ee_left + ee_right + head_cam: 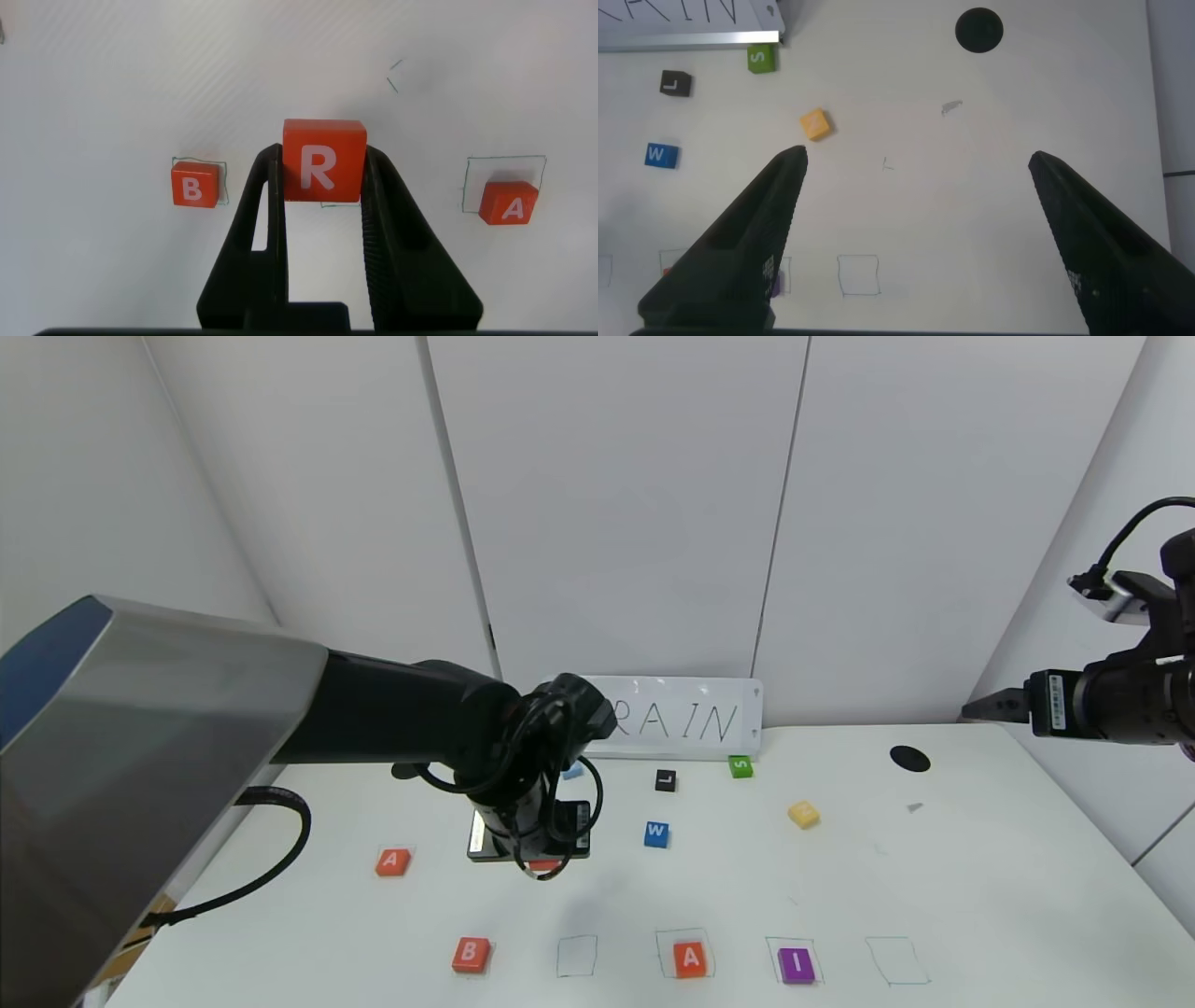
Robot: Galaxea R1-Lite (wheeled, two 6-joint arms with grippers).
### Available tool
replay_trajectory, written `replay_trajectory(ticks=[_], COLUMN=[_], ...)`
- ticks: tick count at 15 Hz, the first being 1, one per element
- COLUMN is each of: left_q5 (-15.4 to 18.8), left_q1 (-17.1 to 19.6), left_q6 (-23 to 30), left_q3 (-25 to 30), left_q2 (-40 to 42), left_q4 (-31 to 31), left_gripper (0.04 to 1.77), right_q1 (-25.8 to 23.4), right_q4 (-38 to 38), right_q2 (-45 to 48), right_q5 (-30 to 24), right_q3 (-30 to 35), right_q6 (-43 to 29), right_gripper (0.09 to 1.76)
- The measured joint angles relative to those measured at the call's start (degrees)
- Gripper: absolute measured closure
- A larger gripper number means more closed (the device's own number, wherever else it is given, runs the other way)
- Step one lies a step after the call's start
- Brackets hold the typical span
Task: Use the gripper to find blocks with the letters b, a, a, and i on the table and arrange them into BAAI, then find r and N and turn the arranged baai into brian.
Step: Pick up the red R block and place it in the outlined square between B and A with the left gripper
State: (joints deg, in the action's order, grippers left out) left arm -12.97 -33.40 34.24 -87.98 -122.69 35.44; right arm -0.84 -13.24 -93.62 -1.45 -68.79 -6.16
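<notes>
My left gripper (540, 859) is shut on the orange R tile (322, 159) and holds it above the white table (980, 896), over the empty pencilled square (577, 956) between B and A. In the front row lie the orange B (471, 955), an orange A (690, 959) and the purple I (796, 965). The second orange A (393, 862) lies apart at the left. The pale-yellow N tile (803, 815) lies right of centre, also in the right wrist view (815, 123). My right gripper (990, 707) is open and empty, raised at the right.
A blue W tile (656, 833), a black L tile (665, 780), a green S tile (740, 766) and a light-blue tile (572, 771) lie farther back. A white name sign (686, 719) stands at the wall. A black hole (909, 758) is at the back right. An empty square (897, 960) is right of I.
</notes>
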Motion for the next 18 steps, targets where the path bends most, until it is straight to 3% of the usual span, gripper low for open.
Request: replay_trajectory(ticks=[4,8,18], left_q5=[0.1,0.2,0.4], left_q1=[-3.4,-6.6,-7.6], left_q6=[0.0,0.1,0.0], left_q3=[13.0,22.4,24.3], left_q2=[3.8,4.8,-0.1], left_q4=[-12.0,-21.4,-22.9], left_gripper=[1.3,1.3,1.3], right_q1=[-0.1,-0.3,0.4], right_q4=[0.0,0.0,0.0], right_q2=[0.0,0.0,-0.3], right_q5=[0.0,0.0,0.0], right_q3=[0.1,0.0,0.2], right_q6=[0.0,0.1,0.0], right_gripper=[0.14,0.14,0.14])
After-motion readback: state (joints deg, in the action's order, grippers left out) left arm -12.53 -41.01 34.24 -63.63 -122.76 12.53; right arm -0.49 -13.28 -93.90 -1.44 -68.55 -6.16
